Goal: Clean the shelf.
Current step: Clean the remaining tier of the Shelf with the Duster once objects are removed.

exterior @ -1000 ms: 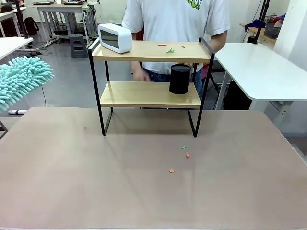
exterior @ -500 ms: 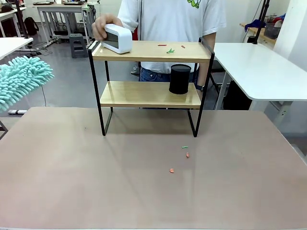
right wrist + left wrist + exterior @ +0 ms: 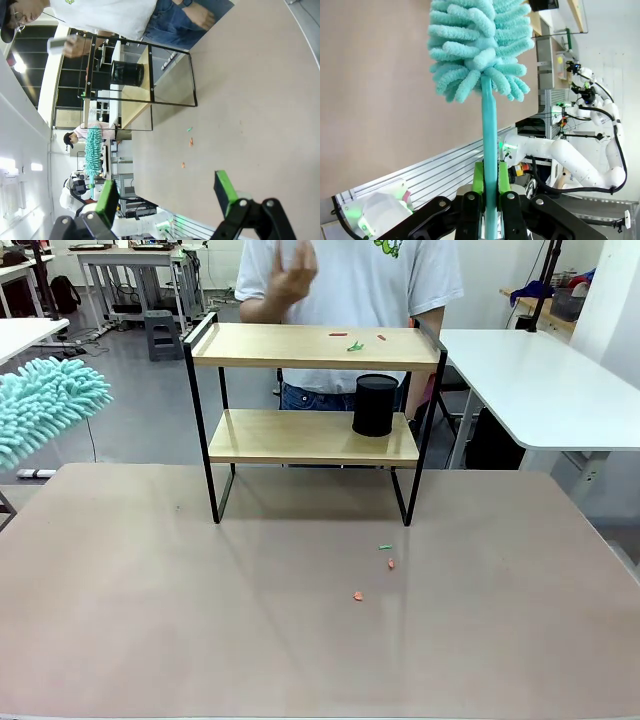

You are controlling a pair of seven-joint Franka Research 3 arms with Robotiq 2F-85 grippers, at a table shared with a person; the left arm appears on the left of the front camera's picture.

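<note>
**Shelf and Work Area: Current Condition**

At far left, the left end effector (image 3: 491, 175) is pressed onto the handle of one teal microfibre duster (image 3: 45, 405), the green pads (image 3: 478, 177) pinching the flat handle from both sides. The fluffy head sits at the worktop's left edge.

The shelf (image 3: 290, 345) stands upright on the far half of the worktop (image 3: 150, 620), roughly at centre, with a person directly behind it. It has two light wooden boards – one upper, one lower – carried in a thin black metal frame. Raised black end rails stand at both short sides of the upper board.

The person's hand (image 3: 293, 275) is raised above the left part of the upper board. The green print on the person's shirt is cut off by the top edge and cannot be read.

Upper board, right half: three small scraps (image 3: 354, 345), two red and one green. Lower board, right half: one black cylindrical cup (image 3: 375, 405), upright.

On the worktop in front of the shelf lie three more scraps (image 3: 358, 595), one green and two orange.

The right end effector (image 3: 166, 195) is spread wide, with nothing between its fingers.
</note>
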